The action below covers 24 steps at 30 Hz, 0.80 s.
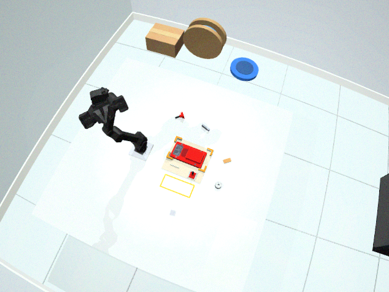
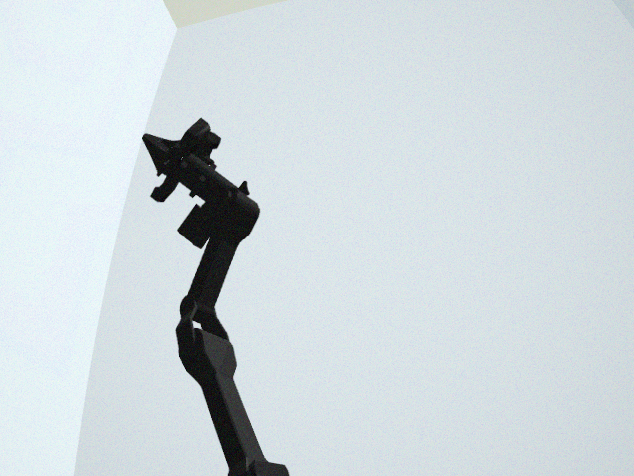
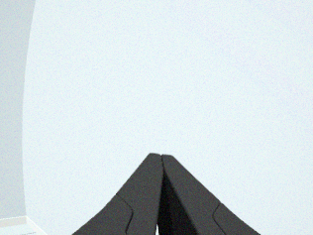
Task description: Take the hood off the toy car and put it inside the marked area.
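Toy car w/ red hood on it sat on a beige board, orange corner brackets around the car; marked area, yellow outline, lay just beside the board between the car and the gray block. Gripper was up high, well apart from the car, fingertips clenched together w/ nothing btwn.
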{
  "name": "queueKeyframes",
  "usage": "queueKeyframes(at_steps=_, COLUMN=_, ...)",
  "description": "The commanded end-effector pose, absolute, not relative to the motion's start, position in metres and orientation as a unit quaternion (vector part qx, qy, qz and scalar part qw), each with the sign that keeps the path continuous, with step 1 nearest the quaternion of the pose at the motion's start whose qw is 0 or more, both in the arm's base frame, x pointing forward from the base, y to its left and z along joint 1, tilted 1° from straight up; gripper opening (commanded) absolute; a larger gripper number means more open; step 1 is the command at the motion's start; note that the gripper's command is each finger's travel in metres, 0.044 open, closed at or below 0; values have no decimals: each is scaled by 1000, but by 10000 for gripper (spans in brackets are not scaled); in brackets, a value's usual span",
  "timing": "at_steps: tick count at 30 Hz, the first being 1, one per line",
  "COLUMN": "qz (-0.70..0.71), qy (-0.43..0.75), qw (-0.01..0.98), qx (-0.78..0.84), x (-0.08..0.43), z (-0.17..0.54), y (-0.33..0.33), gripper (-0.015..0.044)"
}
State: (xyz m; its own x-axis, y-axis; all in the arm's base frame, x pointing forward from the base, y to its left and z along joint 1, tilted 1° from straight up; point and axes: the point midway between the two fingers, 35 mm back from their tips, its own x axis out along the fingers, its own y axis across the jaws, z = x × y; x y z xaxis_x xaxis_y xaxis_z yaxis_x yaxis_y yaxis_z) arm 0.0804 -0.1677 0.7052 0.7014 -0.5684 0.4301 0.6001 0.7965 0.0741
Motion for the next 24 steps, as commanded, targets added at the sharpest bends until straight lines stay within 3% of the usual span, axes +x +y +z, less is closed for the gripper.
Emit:
queueKeyframes(at_steps=1, qz=-317, qy=-222, qw=921, qx=-37, x=80, z=705, y=-167, gripper=26)
queueKeyframes(at_steps=17, qz=-308, qy=-302, qw=891, qx=-144, x=89, z=740, y=-81, gripper=440)
queueKeyframes(at_steps=24, qz=-307, qy=-319, qw=878, qx=-181, x=104, z=744, y=-41, gripper=440)
